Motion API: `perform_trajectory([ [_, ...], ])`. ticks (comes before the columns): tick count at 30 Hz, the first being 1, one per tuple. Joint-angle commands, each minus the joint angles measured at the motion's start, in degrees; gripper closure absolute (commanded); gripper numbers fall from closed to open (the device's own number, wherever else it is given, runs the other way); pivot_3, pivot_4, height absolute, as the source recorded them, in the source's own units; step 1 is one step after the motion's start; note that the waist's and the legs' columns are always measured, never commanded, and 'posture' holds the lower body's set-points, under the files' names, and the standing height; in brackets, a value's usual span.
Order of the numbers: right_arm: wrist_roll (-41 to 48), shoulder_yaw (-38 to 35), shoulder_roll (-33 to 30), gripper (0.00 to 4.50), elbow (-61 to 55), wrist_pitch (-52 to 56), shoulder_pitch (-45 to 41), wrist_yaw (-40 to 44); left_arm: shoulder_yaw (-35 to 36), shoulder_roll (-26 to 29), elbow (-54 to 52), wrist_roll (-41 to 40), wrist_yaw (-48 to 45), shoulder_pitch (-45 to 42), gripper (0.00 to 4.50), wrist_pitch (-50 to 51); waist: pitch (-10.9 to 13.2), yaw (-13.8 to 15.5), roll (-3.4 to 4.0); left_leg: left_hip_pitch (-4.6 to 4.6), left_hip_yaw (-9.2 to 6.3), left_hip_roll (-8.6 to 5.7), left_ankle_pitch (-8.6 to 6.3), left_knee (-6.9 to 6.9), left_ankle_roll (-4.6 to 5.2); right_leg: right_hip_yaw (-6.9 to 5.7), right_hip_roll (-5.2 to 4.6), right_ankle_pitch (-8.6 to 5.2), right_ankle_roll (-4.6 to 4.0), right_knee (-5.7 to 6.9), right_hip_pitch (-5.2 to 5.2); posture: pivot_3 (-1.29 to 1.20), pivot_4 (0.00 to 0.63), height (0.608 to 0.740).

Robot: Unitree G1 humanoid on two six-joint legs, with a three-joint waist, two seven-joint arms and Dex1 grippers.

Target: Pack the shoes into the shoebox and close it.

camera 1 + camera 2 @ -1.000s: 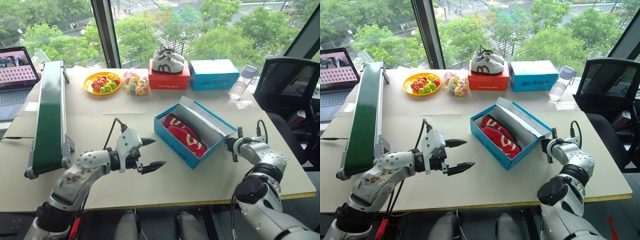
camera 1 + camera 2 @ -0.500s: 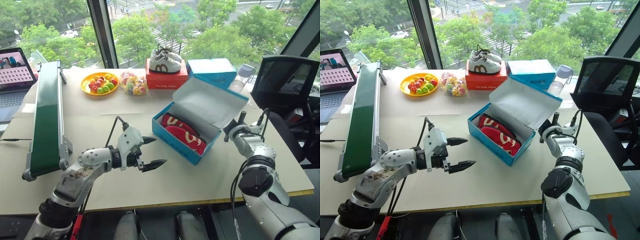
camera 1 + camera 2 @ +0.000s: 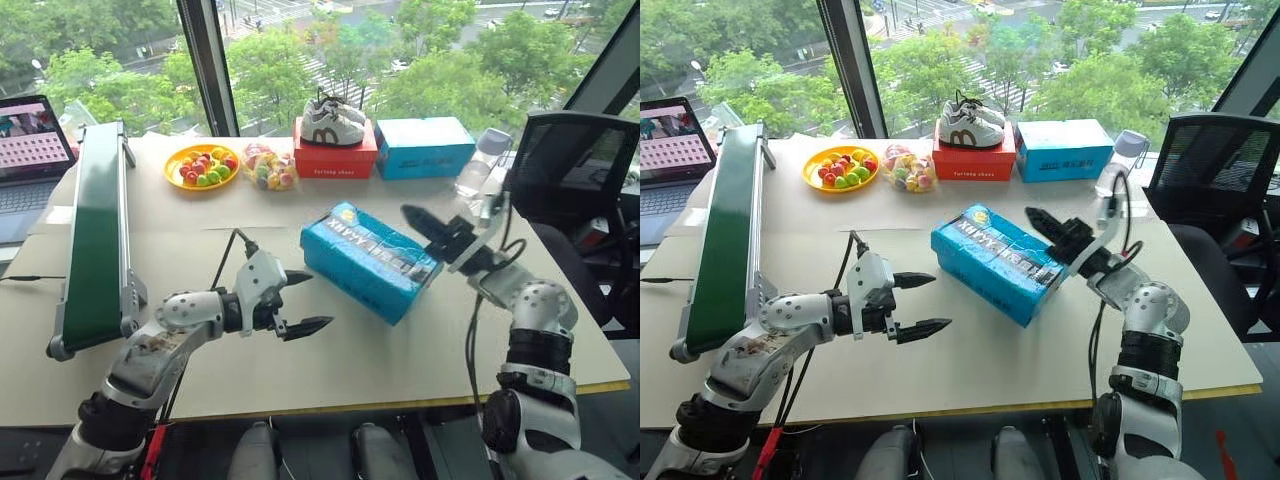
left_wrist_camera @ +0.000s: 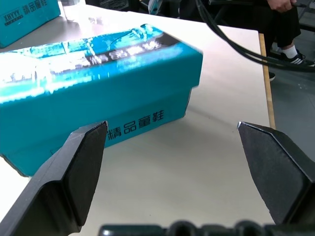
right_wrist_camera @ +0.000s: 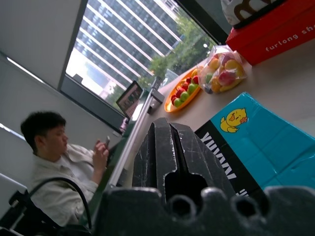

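The lid of the shoebox (image 3: 368,260), which stood raised half a second ago and lay folded back a second ago, is now down over the body, so the printed top with the dark band and the yellow duck logo faces up. The red shoes, visible inside the box in the earlier frames, are now covered by the lid and presumably remain inside. The right gripper (image 3: 424,223) has risen and swung in from beside the far corner; its fingers are pressed together and hover at the right end of the lid, and contact cannot be confirmed. The left gripper (image 3: 304,302) has held its position, fingers spread wide and empty, just short of the box's near-left face. In judgement, the closing step is essentially complete; only seating of the lid remains to be verified. The shoebox sits near the table centre. At the far edge, a red box (image 3: 334,160) carries white sneakers (image 3: 329,124), a second blue box (image 3: 427,147) is closed, and a yellow plate (image 3: 204,166) holds small coloured balls.
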Motion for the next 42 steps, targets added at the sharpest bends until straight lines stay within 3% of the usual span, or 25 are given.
perform_trajectory([
  [1,-5.8,7.4,-1.5,4.42,-4.4,-3.6,-1.0,1.0,0.4,-0.1,-1.4,0.2,0.4,-0.5,0.0,-0.4,0.0,0.0,0.0,0.0,0.0,0.0,0.0,-0.01,0.0,0.0,0.0,-0.01,-0.01,-0.01,-0.01,0.0,0.15,0.736],
  [10,-26.8,27.3,0.1,4.42,7.3,-12.4,-5.1,-1.8,0.6,-0.6,-1.7,0.3,1.8,-0.1,0.0,-0.2,0.0,0.5,-0.01,-0.01,0.01,0.0,0.0,0.0,0.0,-0.02,0.0,-0.02,-0.01,-0.01,0.0,0.0,0.15,0.736],
  [14,-32.2,31.5,-0.1,4.42,12.7,-14.9,-5.2,-1.4,1.5,-0.9,-1.8,0.1,3.3,0.5,0.0,0.0,-0.1,0.6,-0.14,0.11,0.02,0.01,0.0,0.05,-0.01,-0.02,0.0,-0.01,-0.01,0.02,0.08,0.0,0.15,0.736],
  [19,-29.6,27.5,-0.2,4.42,7.8,-12.3,-5.1,-0.9,4.5,-2.9,-2.3,-1.9,6.8,2.5,0.0,1.2,-0.3,0.7,-0.24,0.29,0.02,0.05,-0.01,0.03,-0.03,-0.03,0.0,-0.14,-0.23,0.03,0.22,0.0,0.15,0.736],
  [22,-20.7,17.5,0.9,4.42,-0.5,-6.2,-5.8,-2.6,8.8,-6.3,-1.6,-2.9,12.2,4.0,0.0,2.1,-0.3,1.1,-0.25,0.21,0.04,0.06,-0.02,0.03,-0.03,-0.04,-0.01,-0.11,-0.25,0.04,0.14,0.0,0.15,0.736],
  [26,-4.7,-2.0,2.7,4.42,-7.0,-1.1,-8.2,-8.8,14.9,-13.8,-0.9,-1.9,24.1,5.2,0.0,1.7,-0.3,1.7,-0.22,-0.04,0.03,0.08,0.0,0.01,-0.01,-0.03,0.0,0.01,-0.06,0.06,-0.04,0.0,0.15,0.736],
  [29,-5.5,-9.4,0.7,4.42,-5.6,-5.7,-7.9,-15.8,16.4,-18.7,0.6,4.9,35.4,6.1,0.0,0.3,-0.3,2.1,-0.24,-0.05,0.03,0.05,0.0,0.03,-0.01,-0.05,-0.01,0.04,0.02,0.01,0.04,0.0,0.15,0.736],
  [31,-11.1,-8.8,-1.3,4.42,-3.9,-10.1,-6.9,-19.5,16.9,-21.0,1.5,8.0,40.3,6.5,0.0,-0.4,-0.3,2.2,-0.26,-0.02,0.02,0.03,0.0,0.05,-0.01,-0.08,-0.01,0.04,0.03,-0.04,0.08,0.0,0.15,0.736],
  [35,-32.1,3.4,-10.2,4.42,3.5,-25.1,-0.7,-24.5,18.6,-26.1,3.8,10.6,46.4,9.0,0.0,-3.0,-0.3,2.1,-0.26,0.0,0.03,-0.01,0.0,0.08,-0.01,-0.06,-0.04,0.04,0.02,-0.07,0.08,0.0,0.15,0.736],
  [42,-39.3,6.1,-10.1,4.42,16.8,-39.7,2.2,-27.5,19.7,-26.3,5.0,12.7,47.5,11.3,0.0,-5.1,-0.3,0.9,-0.24,0.04,0.05,-0.05,0.0,0.02,0.0,0.11,-0.01,0.05,0.03,-0.02,0.03,0.0,0.15,0.736],
])
